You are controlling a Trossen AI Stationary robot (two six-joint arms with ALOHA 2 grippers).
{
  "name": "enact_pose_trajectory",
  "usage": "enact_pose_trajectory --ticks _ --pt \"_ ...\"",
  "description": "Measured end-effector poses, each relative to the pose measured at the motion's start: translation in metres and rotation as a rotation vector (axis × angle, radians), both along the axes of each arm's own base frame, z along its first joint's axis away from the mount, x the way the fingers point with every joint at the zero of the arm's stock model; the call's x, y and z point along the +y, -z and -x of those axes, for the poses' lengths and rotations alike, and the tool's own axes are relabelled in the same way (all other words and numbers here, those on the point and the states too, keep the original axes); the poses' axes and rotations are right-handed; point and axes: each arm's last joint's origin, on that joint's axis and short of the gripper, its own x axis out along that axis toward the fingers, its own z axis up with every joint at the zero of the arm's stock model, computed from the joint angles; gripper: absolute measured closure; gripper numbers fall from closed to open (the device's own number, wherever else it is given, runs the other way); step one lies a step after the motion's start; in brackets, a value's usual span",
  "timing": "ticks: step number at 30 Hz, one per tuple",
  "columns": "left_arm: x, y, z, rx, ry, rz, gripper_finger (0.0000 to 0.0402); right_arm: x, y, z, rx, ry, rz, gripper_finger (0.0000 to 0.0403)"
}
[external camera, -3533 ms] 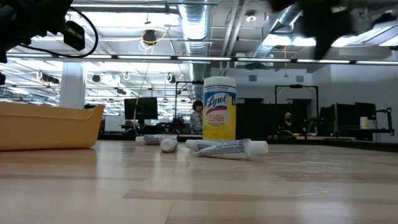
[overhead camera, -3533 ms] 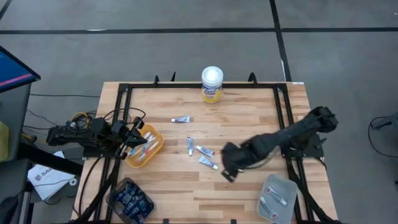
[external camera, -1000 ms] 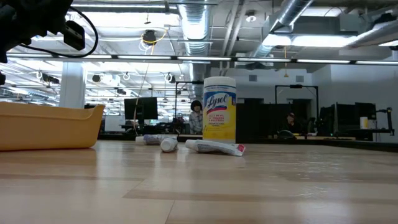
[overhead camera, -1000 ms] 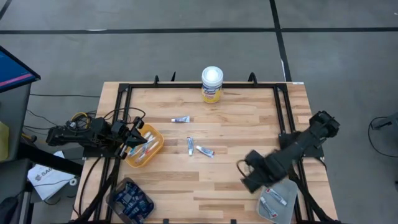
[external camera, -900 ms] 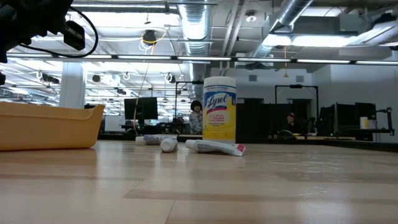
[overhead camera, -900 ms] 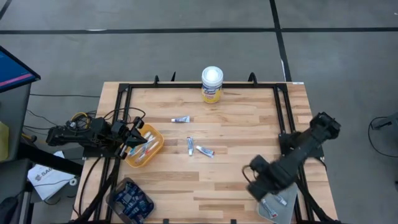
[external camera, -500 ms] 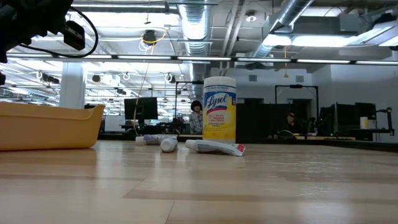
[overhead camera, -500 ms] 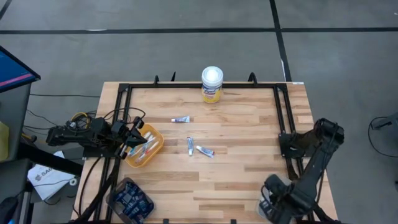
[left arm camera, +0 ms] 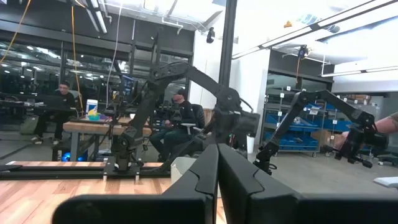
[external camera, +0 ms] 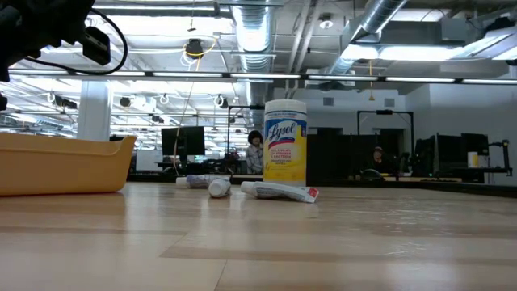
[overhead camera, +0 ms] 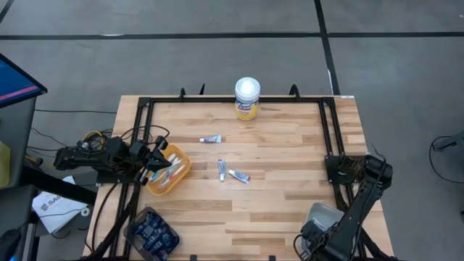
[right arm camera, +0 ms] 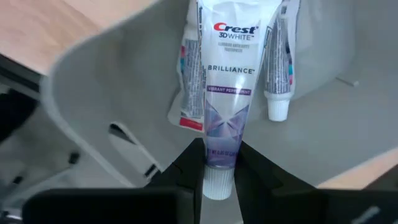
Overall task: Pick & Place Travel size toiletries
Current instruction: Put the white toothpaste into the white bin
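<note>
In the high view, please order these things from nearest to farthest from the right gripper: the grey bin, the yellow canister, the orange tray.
Right gripper is at the table's near right corner.
1. Grey bin, directly by the gripper.
2. Orange tray, at the left edge.
3. Yellow canister, at the far edge, centre.

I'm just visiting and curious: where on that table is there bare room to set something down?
Bare wood spans the table between the toothpaste tubes and the grey bin, and the near edge. It is crowded around the orange tray, where the left tool sits.
</note>
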Motion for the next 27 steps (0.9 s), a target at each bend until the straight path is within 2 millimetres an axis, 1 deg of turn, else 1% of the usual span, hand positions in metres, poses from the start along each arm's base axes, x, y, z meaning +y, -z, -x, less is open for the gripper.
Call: enact_pose_trajectory --ticks 2,7,20,22,23,25,27 --pt "0.000 0.000 0.000 0.000 0.000 0.000 0.0400 0.001 0.004 0.000 0.020 -0.012 -0.001 0.0346" --pt "0.000 0.000 0.000 0.000 0.000 0.000 0.0400 0.000 0.003 0.001 0.034 -0.016 0.006 0.0336" --pt "0.000 0.000 0.000 0.000 0.000 0.000 0.0400 -0.001 0.002 0.000 0.048 -0.016 -0.011 0.0269" --pt "0.000 0.000 0.000 0.000 0.001 0.000 0.0400 -0.006 -0.007 -0.004 0.021 -0.028 -0.034 0.0250" --pt "0.000 0.000 0.000 0.000 0.001 0.000 0.0400 -0.012 -0.014 -0.007 -0.005 -0.038 -0.046 0.0239" --pt "0.000 0.000 0.000 0.000 0.001 0.000 0.0400 -0.027 -0.031 -0.015 -0.075 -0.055 -0.052 0.0215" --pt "0.000 0.000 0.000 0.000 0.001 0.000 0.0400 -0.048 -0.048 -0.027 -0.155 -0.059 -0.038 0.0190"
